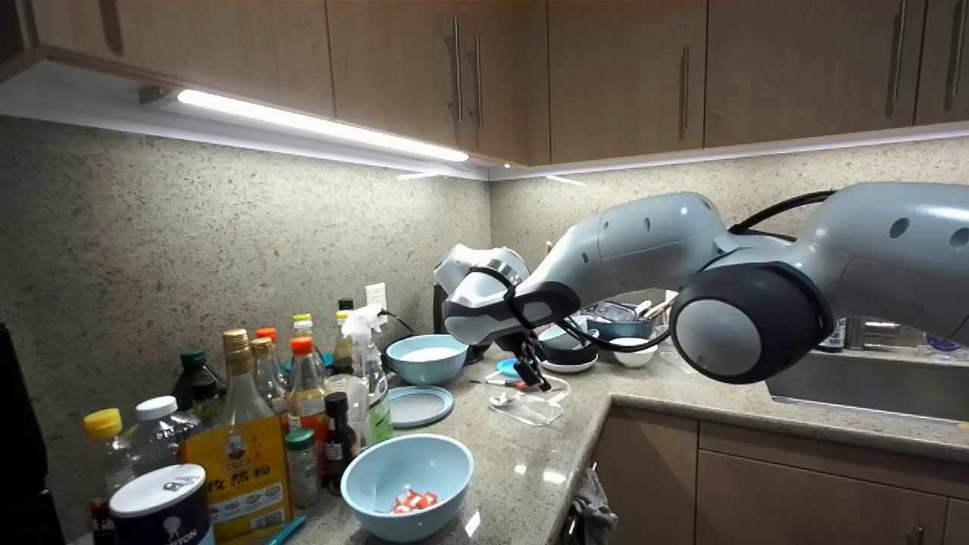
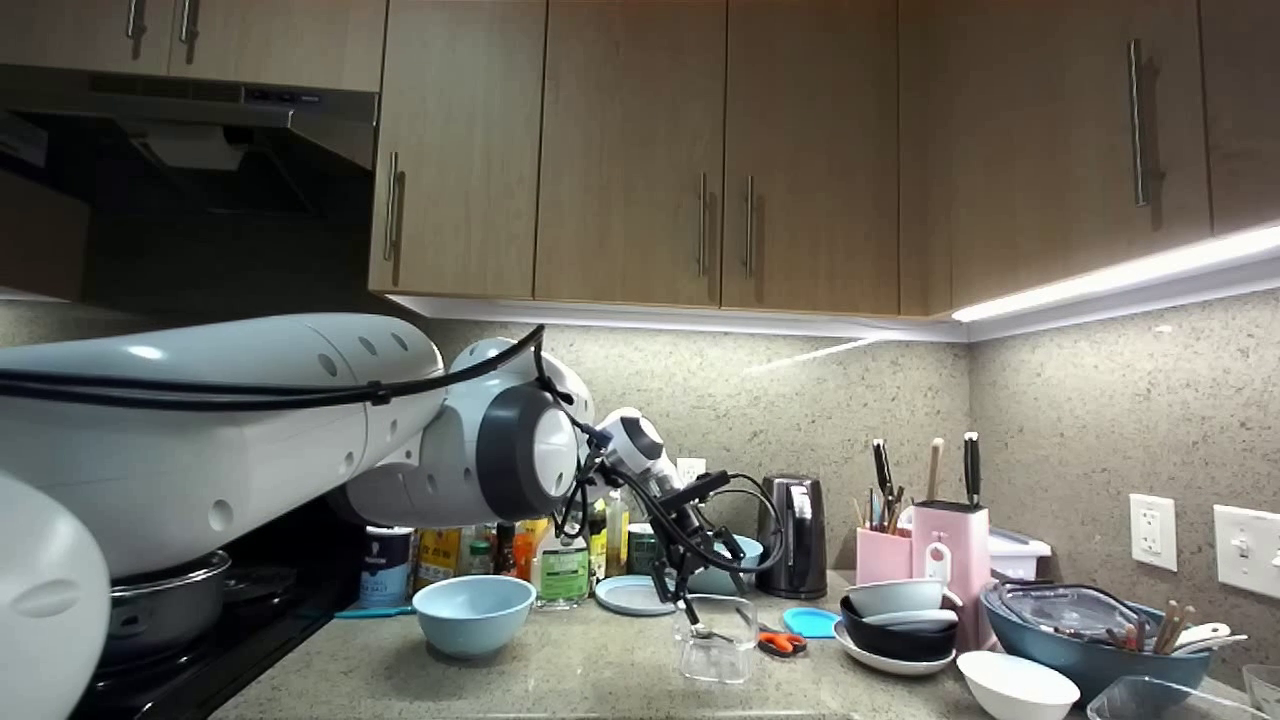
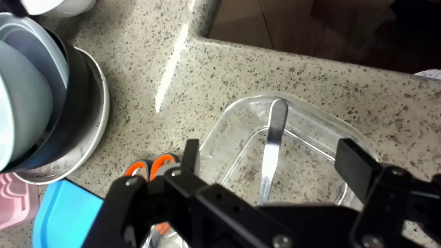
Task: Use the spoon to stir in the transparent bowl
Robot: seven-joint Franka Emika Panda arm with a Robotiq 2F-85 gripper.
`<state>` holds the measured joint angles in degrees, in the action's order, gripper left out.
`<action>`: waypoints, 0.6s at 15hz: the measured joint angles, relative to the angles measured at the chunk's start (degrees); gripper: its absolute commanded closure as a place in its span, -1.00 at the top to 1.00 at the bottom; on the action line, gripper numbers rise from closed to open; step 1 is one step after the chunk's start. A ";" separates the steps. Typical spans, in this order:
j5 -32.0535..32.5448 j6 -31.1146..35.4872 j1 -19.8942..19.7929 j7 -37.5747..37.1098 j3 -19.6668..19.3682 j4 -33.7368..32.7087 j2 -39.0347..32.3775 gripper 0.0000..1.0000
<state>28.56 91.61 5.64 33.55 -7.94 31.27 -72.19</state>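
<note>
The transparent bowl (image 3: 310, 124) is a clear, squarish container with rounded corners. It stands on the counter in both exterior views (image 1: 534, 411) (image 2: 716, 665). A metal spoon (image 3: 272, 151) lies in it, its handle end reaching to the rim at the top of the wrist view; its lower end is hidden behind my gripper's body. The spoon also shows small in an exterior view (image 2: 708, 634). My gripper (image 3: 268, 148) is open wide and empty, above the bowl, with the spoon's handle between its fingers as seen from the wrist. It shows dark and small in both exterior views (image 1: 534, 377) (image 2: 676, 598).
Scissors with orange handles (image 2: 782, 643) and a blue lid (image 2: 810, 622) lie beside the bowl. Stacked bowls (image 2: 900, 640) stand nearby. A light-blue bowl with red bits (image 1: 409, 469), a spray bottle (image 1: 371, 378) and a light-blue plate (image 1: 419, 406) are on the counter.
</note>
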 measured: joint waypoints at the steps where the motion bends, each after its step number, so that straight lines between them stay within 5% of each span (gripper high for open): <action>1: 0.00 -0.03 -0.10 0.00 -0.09 -0.27 -0.02 0.55; 4: 0.00 -0.37 -0.42 0.00 -0.30 -0.40 -0.33 0.31; 6: 0.00 -0.76 -0.55 0.00 -0.41 -0.44 -0.85 -0.05; 7: 0.00 -1.03 -0.57 0.00 -0.43 -0.47 -1.13 0.20; 8: 0.00 -1.35 -0.57 0.00 -0.43 -0.49 -1.39 0.66; 9: 0.00 -1.60 -0.54 0.00 -0.45 -0.52 -1.58 0.69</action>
<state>28.56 90.02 5.09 33.55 -8.39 30.76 -73.76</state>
